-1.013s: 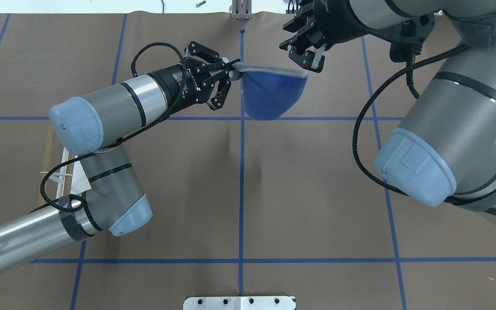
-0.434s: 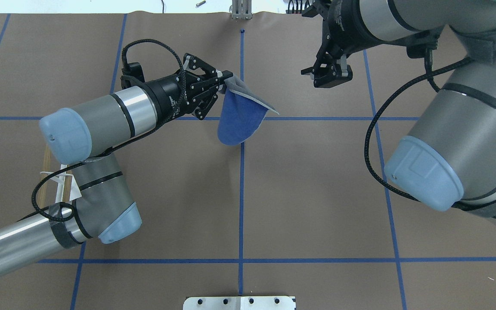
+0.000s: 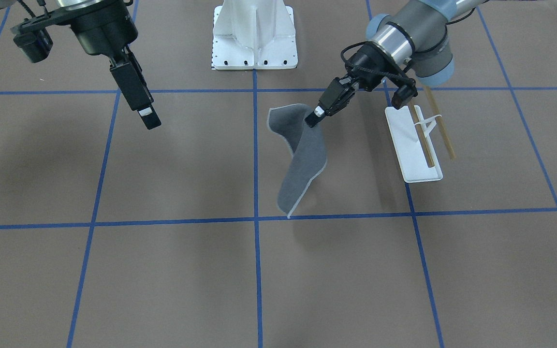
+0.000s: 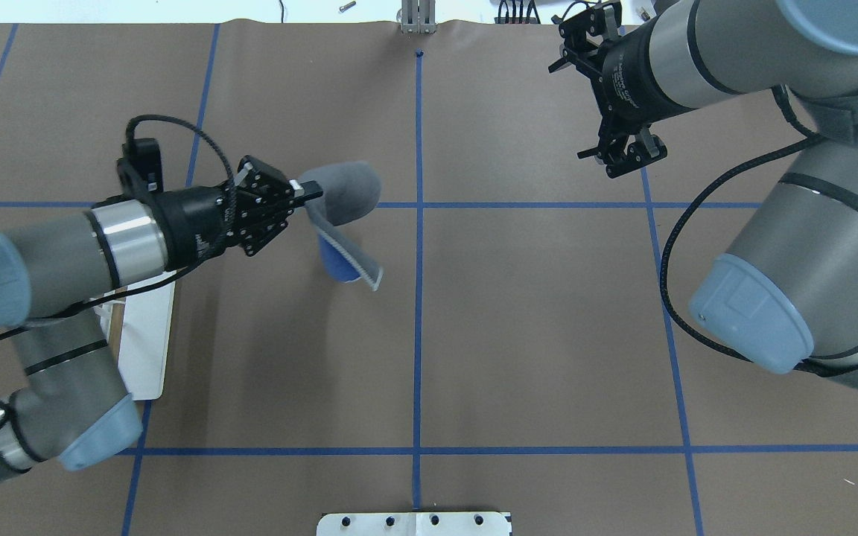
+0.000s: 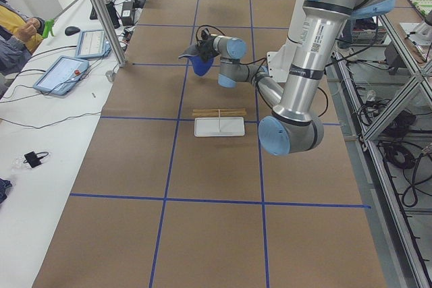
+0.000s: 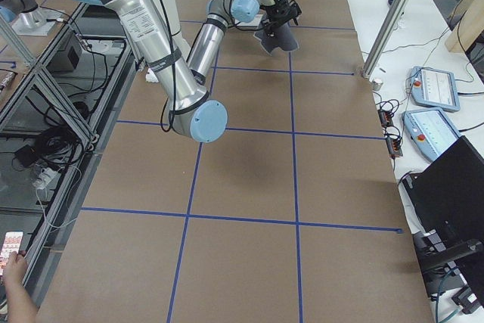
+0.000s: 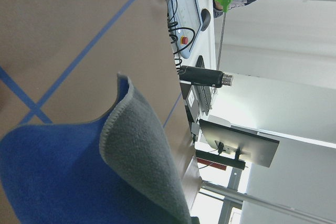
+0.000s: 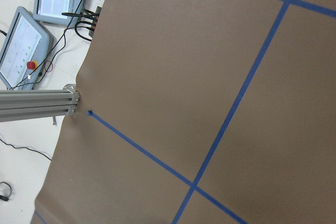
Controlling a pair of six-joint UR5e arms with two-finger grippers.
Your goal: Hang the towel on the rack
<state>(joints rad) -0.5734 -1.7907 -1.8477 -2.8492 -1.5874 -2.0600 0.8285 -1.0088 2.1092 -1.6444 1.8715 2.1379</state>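
Overhead exterior, 10 o'clock from the centre of the worktop (image 4: pixel 511 335): towel (image 4: pixel 347 192) pinched by one corner in the left fingers (image 4: pixel 310 190), hanging folded, apart from the rack (image 3: pixel 406 142) at 8 o'clock. Best to swing over with the pinch firm, high enough for the trailing corner to clear both wood rods (image 3: pixel 446 141), then lower to drape evenly either side. Leave the right fingers (image 3: pixel 148 116), spread and empty at 1 o'clock, well away.

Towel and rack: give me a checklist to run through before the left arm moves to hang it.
1. Left gripper shut on the towel's corner: ok.
2. Towel spread for draping: not ok, it hangs folded from one corner.
3. Right gripper open, apart from the towel: ok.
4. Rack upright and bare: ok.
5. Towel's bottom tip off the table: ok.
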